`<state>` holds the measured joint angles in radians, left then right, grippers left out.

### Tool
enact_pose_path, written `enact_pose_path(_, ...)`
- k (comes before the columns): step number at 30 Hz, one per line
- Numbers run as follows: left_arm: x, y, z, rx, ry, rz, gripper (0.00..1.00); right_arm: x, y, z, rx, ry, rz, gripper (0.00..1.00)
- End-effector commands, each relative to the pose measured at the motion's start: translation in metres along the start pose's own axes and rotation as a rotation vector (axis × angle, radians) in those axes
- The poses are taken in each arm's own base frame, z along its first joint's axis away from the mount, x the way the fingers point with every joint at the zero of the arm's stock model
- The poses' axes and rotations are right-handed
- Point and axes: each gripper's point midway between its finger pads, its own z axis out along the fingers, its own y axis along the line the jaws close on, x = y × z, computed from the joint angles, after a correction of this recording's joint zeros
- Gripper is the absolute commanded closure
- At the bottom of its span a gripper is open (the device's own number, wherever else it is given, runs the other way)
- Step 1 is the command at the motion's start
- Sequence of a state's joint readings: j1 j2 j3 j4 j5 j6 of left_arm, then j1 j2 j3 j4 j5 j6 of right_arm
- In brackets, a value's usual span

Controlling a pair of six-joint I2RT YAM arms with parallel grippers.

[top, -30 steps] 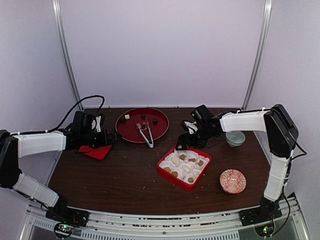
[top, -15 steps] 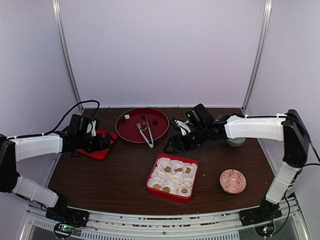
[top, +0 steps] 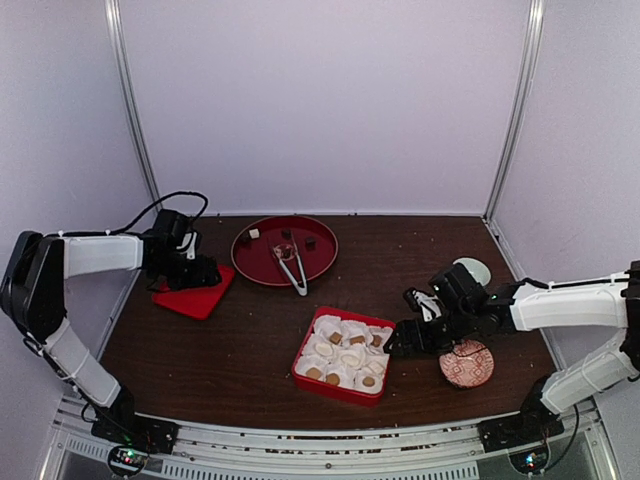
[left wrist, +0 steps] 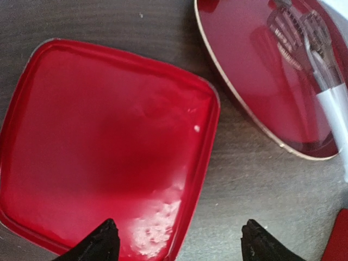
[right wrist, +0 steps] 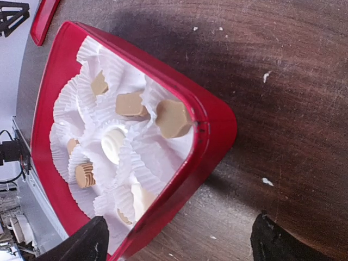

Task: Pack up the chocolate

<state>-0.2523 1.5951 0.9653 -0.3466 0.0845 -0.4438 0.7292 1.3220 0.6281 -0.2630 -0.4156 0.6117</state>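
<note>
Well left of the red box (top: 340,391), my left gripper (top: 203,275) is hovering over the red lid (left wrist: 103,147), fingers spread wide and gripping nothing. Behind the box, a few pieces of chocolate (top: 311,243) are sitting on the round red plate (top: 258,262) beside the tongs (top: 291,268); more are lying in the box's paper cups (right wrist: 136,157). Just right of the box, my right gripper (top: 402,340) is hanging with fingers wide apart, empty.

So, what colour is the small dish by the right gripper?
Red with a white pattern; the dish shows best in the top view.
</note>
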Motion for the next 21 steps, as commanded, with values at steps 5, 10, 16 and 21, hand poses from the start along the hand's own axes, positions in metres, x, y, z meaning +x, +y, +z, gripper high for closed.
enact_pose_path(5,0.013,0.000,0.018,-0.062,0.076,0.091,0.29,-0.021,0.035,0.011,-0.146,-0.046,0.018,0.08)
enact_pose_path(10,0.016,-0.005,0.027,-0.097,0.102,0.136,0.36,-0.026,0.053,0.027,-0.175,-0.010,-0.019,0.10)
enact_pose_path(16,0.016,-0.005,0.040,-0.155,0.136,0.189,0.46,-0.034,0.069,0.037,-0.199,0.001,-0.047,0.11)
enact_pose_path(21,0.019,0.000,0.050,-0.187,0.163,0.207,0.56,-0.035,0.091,0.046,-0.248,0.020,-0.065,0.11)
